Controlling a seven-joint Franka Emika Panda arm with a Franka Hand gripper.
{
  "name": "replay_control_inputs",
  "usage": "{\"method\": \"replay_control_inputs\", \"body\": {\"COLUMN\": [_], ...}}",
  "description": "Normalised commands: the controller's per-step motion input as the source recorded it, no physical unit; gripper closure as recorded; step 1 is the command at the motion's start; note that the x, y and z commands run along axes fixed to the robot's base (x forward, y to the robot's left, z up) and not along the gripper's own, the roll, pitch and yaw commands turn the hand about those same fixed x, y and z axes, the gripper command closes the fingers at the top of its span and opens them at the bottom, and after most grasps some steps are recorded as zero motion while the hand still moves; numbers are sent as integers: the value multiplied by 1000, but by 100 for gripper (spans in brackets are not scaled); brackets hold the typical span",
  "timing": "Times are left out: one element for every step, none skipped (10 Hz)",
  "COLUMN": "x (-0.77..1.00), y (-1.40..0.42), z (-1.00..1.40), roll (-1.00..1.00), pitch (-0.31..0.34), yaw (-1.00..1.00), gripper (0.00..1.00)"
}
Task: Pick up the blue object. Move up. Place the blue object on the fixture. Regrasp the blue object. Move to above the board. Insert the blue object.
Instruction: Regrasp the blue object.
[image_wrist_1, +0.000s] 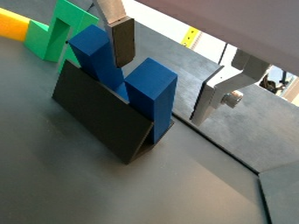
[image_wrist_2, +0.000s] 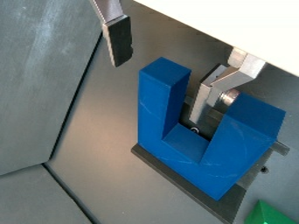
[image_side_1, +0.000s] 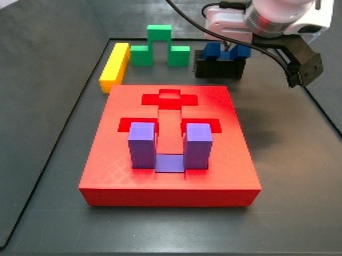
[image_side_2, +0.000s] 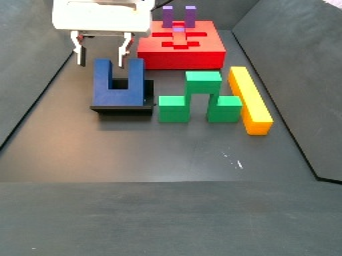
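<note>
- The arm hangs over the back of the floor, its white wrist above the fixture (image_side_2: 120, 104). The gripper (image_side_2: 103, 48) points down, and its fingers (image_side_2: 82, 46) are spread wide with nothing between them.
- In both wrist views the fingers show as silver plates with dark pads — one (image_wrist_2: 115, 35) stands clear of the blue object (image_wrist_2: 201, 129), the other (image_wrist_2: 222, 86) sits just beside it. Whether that one touches the block cannot be told.
- The blue object (image_side_2: 119, 80) rests on the fixture, leaning against its sloped back, prongs up and the square gap open. In a wrist view it (image_wrist_1: 126, 77) sits on the dark wedge of the fixture (image_wrist_1: 100, 112).
- The fingertips hang just above the prongs in a side view, one to each side of a single prong.
- The red board (image_side_1: 171, 150) lies in the middle of the floor, well apart from the fixture, with a purple U-shaped block (image_side_1: 170, 143) seated in a recess on its top.
- A green block (image_side_2: 201, 97) stands just beside the fixture, and a yellow bar (image_side_2: 250, 98) lies past it — neither is under the gripper.
</note>
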Motion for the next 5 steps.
{"method": "replay_control_inputs", "body": {"x": [151,143,146,97,83], "y": [3,0,-40,-77,-77], "z": [-197,-169,-109,-43,-74], "roll": [291,374,414,349,389], "pitch": [-6,0,0,0,0], "yaw": [223,223,229,157,163], "gripper": [0,0,0,0,0]}}
